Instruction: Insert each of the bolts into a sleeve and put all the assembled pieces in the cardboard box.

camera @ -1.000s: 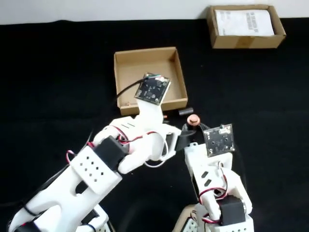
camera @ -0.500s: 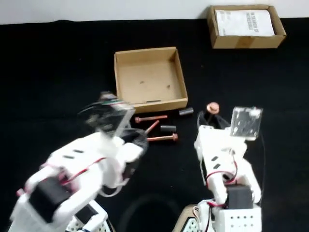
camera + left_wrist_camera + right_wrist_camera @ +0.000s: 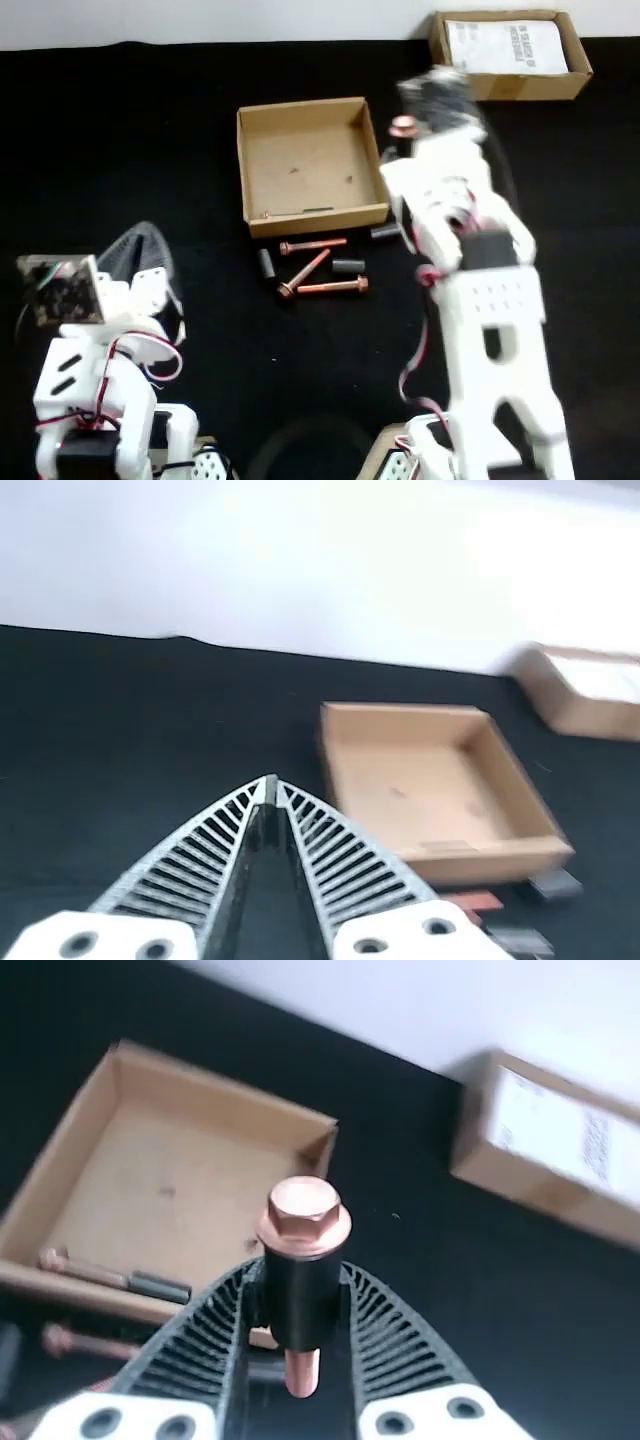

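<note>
Fingers of the right end effector (image 3: 300, 1282) are clenched on a black sleeve (image 3: 298, 1310) that stands upright between them. A copper bolt (image 3: 308, 1218) is pushed down through it, the hex head sitting on top of the sleeve and the tip poking out underneath. From where I stand, that arm is stretched far out over the black bench (image 3: 120, 120). It holds the joined piece up near the far right corner of the cardboard box (image 3: 330, 217), just beside the right wall. I cannot tell whether it hangs over the rim or outside it.

Inside the box, tight along the wall nearest the arms, lies another bolt with a dark sleeve on it (image 3: 120, 1275). On the bench just in front of that wall are three loose bolts (image 3: 331, 287), two roughly level and one slanting between them. Three bare sleeves (image 3: 348, 266) lie near them: one left of the bolts, one among them, and one close beside the right arm.

The left end effector (image 3: 268, 790) sits at the near left of the bench, well apart from the parts. Its ribbed fingers are pressed together tip to tip with nothing between them, pointing ahead over the bare bench left of the box.

At the far right corner stands a second box (image 3: 510, 85) holding a printed sheet (image 3: 505, 45).
</note>
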Motion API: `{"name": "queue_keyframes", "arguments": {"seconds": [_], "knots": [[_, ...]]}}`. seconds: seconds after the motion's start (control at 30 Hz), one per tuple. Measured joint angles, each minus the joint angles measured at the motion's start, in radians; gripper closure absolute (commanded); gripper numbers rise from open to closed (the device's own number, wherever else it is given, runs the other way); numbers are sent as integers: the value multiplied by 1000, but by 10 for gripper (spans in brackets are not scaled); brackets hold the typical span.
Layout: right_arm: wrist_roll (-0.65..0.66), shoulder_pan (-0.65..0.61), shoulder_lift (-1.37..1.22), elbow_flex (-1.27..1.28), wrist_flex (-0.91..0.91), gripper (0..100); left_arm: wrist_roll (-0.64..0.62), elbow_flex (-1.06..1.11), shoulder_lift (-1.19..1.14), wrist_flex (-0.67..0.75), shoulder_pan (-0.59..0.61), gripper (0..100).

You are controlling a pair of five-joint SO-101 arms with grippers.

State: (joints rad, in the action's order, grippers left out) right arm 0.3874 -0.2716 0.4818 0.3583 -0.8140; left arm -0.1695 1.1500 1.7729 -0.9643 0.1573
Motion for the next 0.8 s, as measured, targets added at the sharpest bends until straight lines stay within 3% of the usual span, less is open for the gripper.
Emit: {"name": "queue_keyframes", "arguments": {"seconds": [0.17,0.37,0.47,0.63,0.8], "knots": [[279,-68,-227,-138,3,991,0,137,31,20,121,992],[583,-95,-439,-207,9,991,-2,293,28,25,170,992],[713,-95,-545,-207,63,991,-54,379,26,68,235,992],[835,-95,-684,-209,232,991,-219,525,23,249,354,992],[862,-127,-787,-209,342,991,-308,529,14,285,370,991]]}}
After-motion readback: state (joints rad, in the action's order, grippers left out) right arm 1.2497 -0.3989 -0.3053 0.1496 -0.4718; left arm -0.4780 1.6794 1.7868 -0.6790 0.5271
